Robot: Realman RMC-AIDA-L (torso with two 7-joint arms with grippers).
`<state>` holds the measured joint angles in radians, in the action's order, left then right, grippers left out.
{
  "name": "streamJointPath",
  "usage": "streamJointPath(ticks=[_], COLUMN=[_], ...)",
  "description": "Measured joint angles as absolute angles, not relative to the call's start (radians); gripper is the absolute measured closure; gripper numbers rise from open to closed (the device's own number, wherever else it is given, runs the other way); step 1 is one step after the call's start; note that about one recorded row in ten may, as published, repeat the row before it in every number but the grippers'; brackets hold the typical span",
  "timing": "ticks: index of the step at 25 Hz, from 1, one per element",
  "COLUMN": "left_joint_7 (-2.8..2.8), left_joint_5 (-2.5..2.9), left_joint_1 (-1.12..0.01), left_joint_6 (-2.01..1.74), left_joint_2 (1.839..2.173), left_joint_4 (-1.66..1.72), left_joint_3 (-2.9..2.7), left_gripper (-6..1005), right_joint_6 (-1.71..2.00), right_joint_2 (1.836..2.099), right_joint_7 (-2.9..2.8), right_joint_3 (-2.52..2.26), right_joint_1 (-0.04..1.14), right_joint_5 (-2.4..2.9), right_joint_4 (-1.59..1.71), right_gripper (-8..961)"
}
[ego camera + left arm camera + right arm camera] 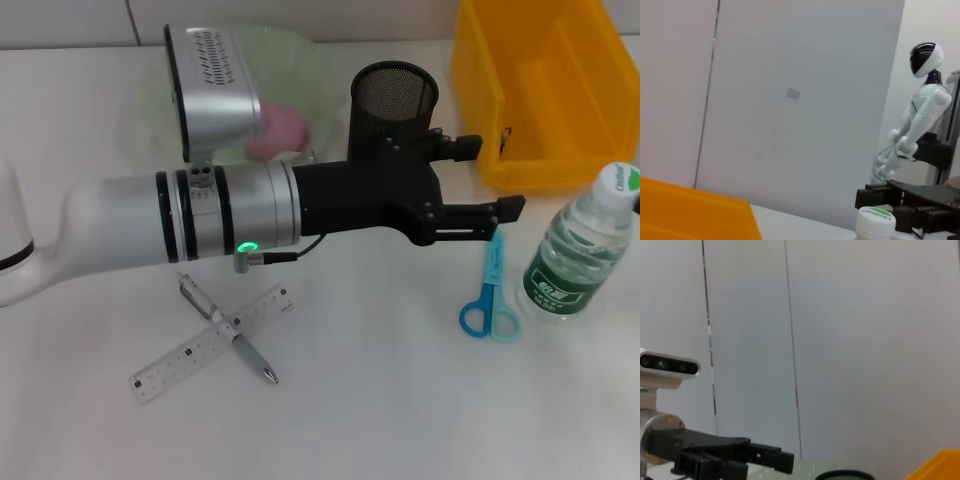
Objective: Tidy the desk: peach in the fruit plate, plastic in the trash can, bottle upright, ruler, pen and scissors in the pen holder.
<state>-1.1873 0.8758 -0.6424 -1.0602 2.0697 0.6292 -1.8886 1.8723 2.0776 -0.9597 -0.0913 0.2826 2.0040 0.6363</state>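
My left gripper (495,178) reaches across the desk, open and empty, just right of the black mesh pen holder (393,95) and above the blue scissors (492,290). It also shows in the right wrist view (760,460). The water bottle (575,250) stands upright at the right; its cap shows in the left wrist view (875,215). The clear ruler (215,342) and the pen (228,330) lie crossed at the front left. The pink peach (278,130) sits on the green plate (310,60), partly hidden by my wrist. Some plastic is in view. My right gripper (917,200) is beyond the bottle.
A yellow bin (545,90) stands at the back right, behind the bottle. My left forearm (150,225) spans the desk's left half above the ruler and pen. A white robot figure (915,125) stands off the desk in the background.
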Motion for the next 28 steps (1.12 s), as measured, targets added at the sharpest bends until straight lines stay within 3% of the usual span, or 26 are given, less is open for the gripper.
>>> streamJointPath(ticks=[21,28], left_joint_7=[-1.167,-1.167], left_joint_5=[0.877,0.877], left_joint_1=[-0.603,-0.598], left_joint_6=[-1.119,-1.121], left_joint_2=[2.065,2.065], left_joint_4=[0.578,0.573], left_joint_3=[-1.812,-1.811], left_gripper=[155,156], right_joint_6=[1.816,1.808], right_joint_2=[2.081,2.080], right_joint_7=[-0.955,-0.938], right_joint_3=[-0.168,-0.170], right_joint_1=[0.373,0.382], right_joint_5=[2.064,2.066], right_joint_4=[0.590,0.577], right_gripper=[413,458])
